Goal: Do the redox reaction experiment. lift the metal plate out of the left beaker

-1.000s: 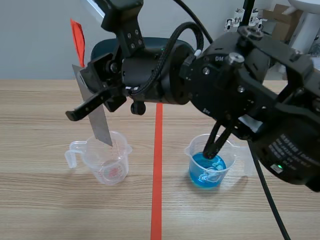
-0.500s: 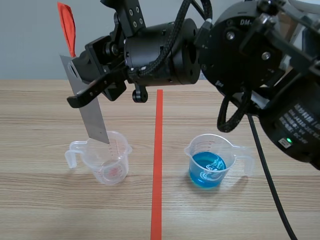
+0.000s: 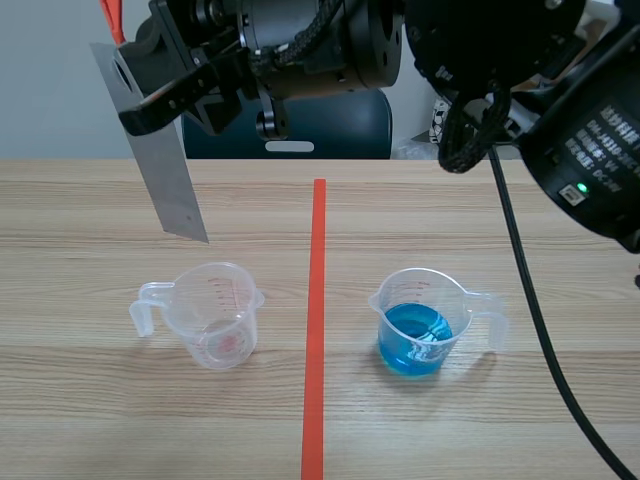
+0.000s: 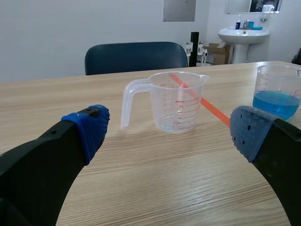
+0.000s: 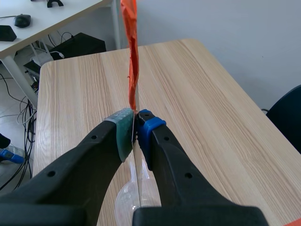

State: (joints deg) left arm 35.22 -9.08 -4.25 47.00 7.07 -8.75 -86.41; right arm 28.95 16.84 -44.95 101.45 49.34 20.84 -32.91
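Scene view, metal plate point(image 3: 165, 165): hanging in the air, tilted, with its lower corner above the left beaker's rim and clear of it; touching nothing below.
Orange tag point(image 3: 110, 14): at the plate's upper end.
Right claw point(image 3: 178, 88): reaching in from the right side, past the table's middle line, high over the left half; closed on the upper part of the plate.
Right wrist view, pads point(image 5: 123, 134): pressed against both faces of the thin plate, which shows edge-on between them; grip appears firm and centred.
Left beaker point(image 3: 215, 315): upright on the table point(image 3: 90, 410), left of the tape line; clear plastic with red graduation marks, handle pointing outward; no plate inside. Cannot tell whether any clear liquid is in it.
Left claw point(image 4: 170, 133): low over the table, fingers spread wide with nothing between them; left beaker ahead of it and apart.
Red tape line point(image 3: 316, 330): on the table between the two beakers.
Right beaker point(image 3: 420, 325): upright, right of the tape line, partly filled with blue liquid; nothing touching it.
Progress: lift judged essentially complete, with the plate fully out of the left beaker and well above its rim.
Remaining: hold the plate steady and keep the grip from slipping; next stage of the experiment not shown.
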